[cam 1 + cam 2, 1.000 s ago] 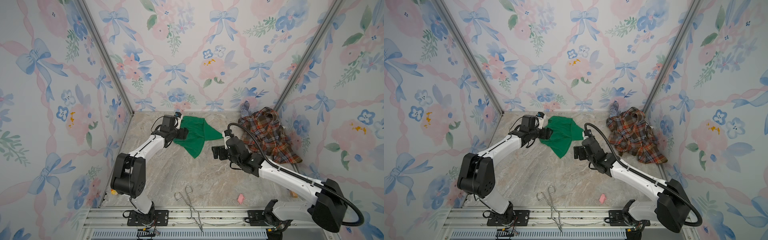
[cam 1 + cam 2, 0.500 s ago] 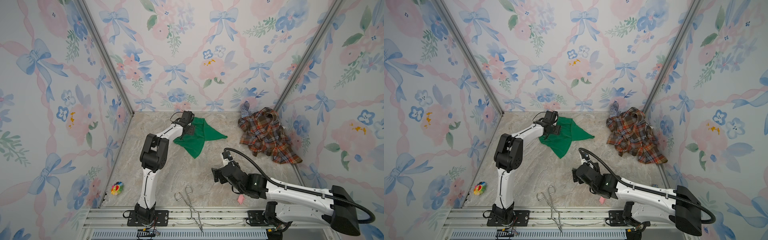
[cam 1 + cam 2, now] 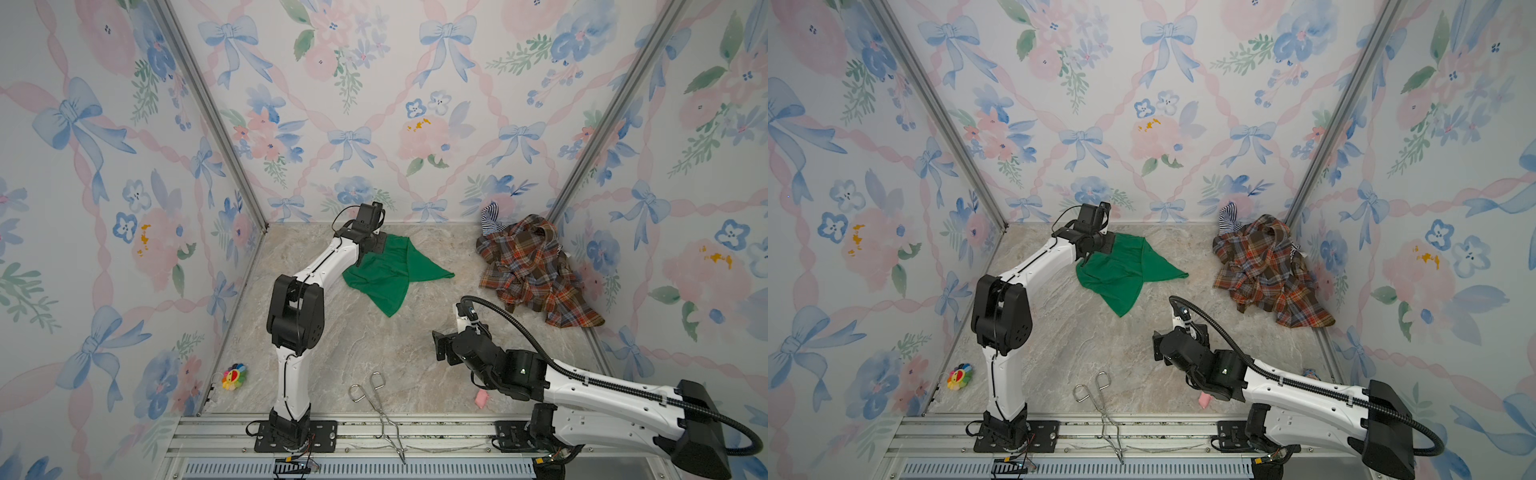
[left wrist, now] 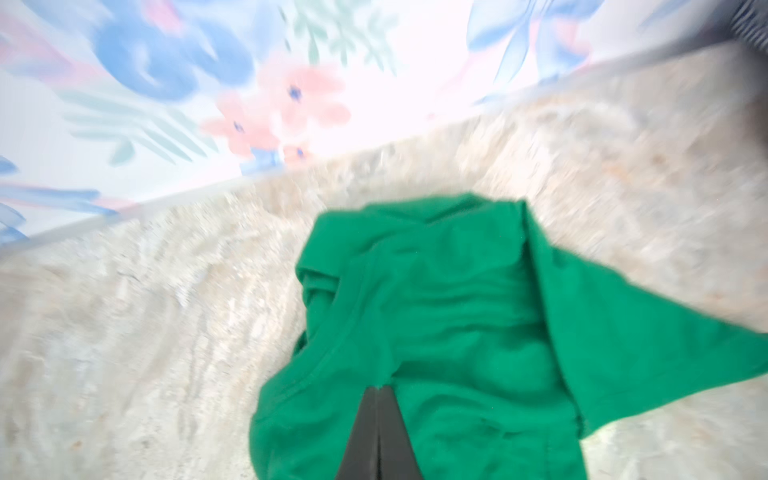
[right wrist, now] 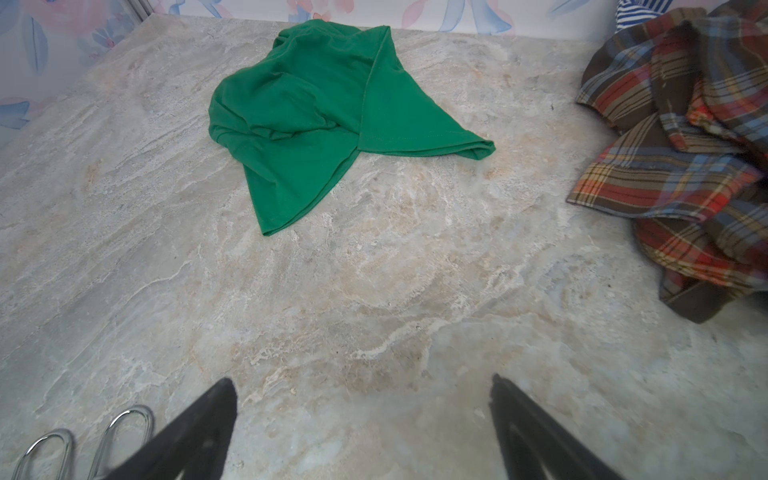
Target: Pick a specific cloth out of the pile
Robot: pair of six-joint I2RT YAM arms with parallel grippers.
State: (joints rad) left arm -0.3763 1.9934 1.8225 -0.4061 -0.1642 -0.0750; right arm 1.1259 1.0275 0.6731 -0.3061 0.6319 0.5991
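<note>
At back-left of floor (image 3: pixel 332 353): green cloth (image 3: pixel 386 274) lying spread, well apart from pile (image 3: pixel 536 270) in back-right corner.

Left gripper (image 4: pixel 377 432) hovering above cloth, fingers pressed together w/ no gap; in left wrist view looking empty above cloth, no fabric betw. tips showing, view blurred. Cloth running long from back-left edge toward front-right, one point trailing twd pile. Left arm far nearer; right gripper (image 5: pixel 361 415) hanging wide open, empty, near front, well apart from cloth. Striped cloth (image 3: pixel 490 218) mostly hiding behind plaid shirt (image 3: pixel 1271 270). In both top views left fingertips hiding behind wrist.
</note>
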